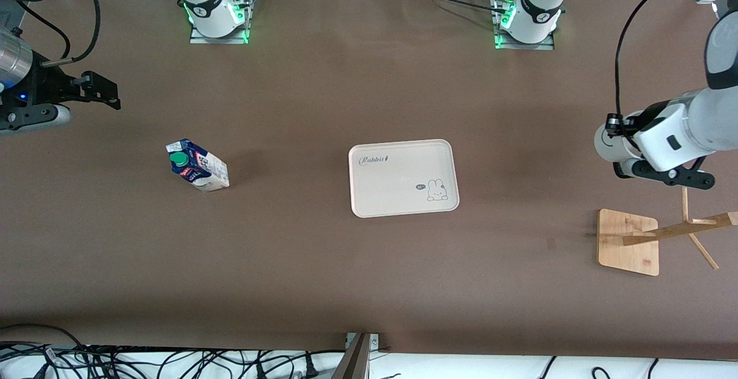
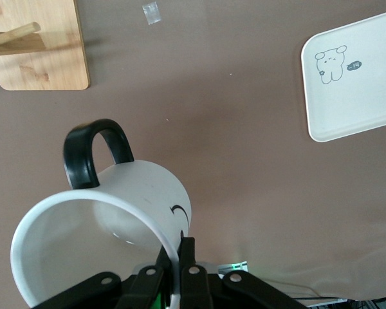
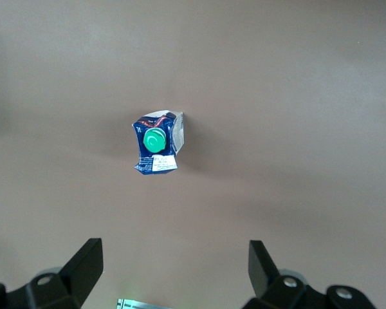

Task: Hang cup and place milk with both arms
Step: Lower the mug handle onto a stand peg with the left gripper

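Your cup (image 2: 103,225) hangs pinched by its rim in the left gripper (image 2: 178,254), fingers shut, above the counter near the wooden rack (image 1: 646,237); next, steer its handle onto a peg. The left wrist and front views show it. The right gripper (image 3: 174,264) hovers wide open and empty over the milk (image 1: 198,166).

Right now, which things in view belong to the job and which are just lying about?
Job:
- cup, gripped by the rim in the left gripper
- milk
- tray
- wooden rack
- right gripper, open above the milk

Lying about:
- small scrap beside the rack
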{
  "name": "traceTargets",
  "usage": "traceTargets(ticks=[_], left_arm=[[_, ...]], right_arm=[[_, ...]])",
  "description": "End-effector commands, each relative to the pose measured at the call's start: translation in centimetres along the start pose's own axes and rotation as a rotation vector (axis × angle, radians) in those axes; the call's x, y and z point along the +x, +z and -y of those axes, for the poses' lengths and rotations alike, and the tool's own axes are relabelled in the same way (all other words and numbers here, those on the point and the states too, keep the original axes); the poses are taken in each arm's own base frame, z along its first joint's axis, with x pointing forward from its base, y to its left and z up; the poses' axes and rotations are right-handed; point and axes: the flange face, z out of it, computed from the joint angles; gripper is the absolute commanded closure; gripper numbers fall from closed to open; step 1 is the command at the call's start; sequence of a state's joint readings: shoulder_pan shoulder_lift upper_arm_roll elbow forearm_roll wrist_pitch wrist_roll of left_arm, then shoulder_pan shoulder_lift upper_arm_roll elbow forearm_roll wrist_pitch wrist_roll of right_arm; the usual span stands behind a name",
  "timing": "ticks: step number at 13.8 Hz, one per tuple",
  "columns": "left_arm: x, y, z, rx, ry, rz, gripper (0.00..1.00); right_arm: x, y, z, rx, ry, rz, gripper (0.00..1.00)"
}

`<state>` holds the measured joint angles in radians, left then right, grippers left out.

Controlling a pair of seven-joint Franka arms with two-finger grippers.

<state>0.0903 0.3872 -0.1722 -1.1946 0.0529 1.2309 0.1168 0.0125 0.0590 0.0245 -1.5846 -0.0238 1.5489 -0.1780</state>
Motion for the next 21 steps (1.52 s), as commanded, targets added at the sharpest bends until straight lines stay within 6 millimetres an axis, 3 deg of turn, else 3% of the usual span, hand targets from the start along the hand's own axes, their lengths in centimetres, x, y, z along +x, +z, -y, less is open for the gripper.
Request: traceTargets(ticks=[1, 4, 8, 14, 21], left_arm=[[-0.8, -0.3, 3.3, -0.034, 0.058, 0.001, 1.00], [-0.7, 0.8, 6.1, -0.061, 0.100, 0.008, 1.00], [0.0, 0.0, 5.4, -0.044, 0.156, -0.041, 1.00], [0.8, 0.2, 8.0, -0.034, 0.183, -0.104, 1.00], [1.6, -0.1, 8.2, -0.027, 0.182, -0.148, 1.00]], right_arm=[[-0.4, -0.7, 0.1, 0.007, -0.012, -0.020, 0.00], [-0.1, -0.5, 0.0, 0.004, -0.011, -0.029, 0.00], [0.1, -0.7, 0.0, 0.003, -0.011, -0.047, 0.00], [0.3, -0.8, -0.1, 0.005, -0.007, -0.060, 0.00], [0.3, -0.8, 0.0, 0.007, -0.009, -0.060, 0.00]])
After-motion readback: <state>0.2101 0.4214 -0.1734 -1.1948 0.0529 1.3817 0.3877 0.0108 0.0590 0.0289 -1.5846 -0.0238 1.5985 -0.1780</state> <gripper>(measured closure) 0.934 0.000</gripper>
